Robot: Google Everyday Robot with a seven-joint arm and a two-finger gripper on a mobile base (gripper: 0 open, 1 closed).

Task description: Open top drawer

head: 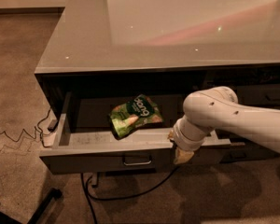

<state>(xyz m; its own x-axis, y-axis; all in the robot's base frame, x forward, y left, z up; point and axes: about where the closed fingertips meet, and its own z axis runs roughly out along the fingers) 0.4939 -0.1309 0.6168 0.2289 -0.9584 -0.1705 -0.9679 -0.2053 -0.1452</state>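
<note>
Jaws sit at the open top drawer [93, 161] front, rightward; they are not clenched.

My arm [252, 125] shows as a thick, smooth white tube with a slightly glossy shell; a few small dark dots run along it, screws or holes, I cannot tell which; over the right part of the top drawer [93, 158] it swells into a rounded white joint housing; below that sits a short white wrist collar with ringed seams; my gripper [182, 156] is pale tan, against that drawer's front panel, right of centre.
</note>
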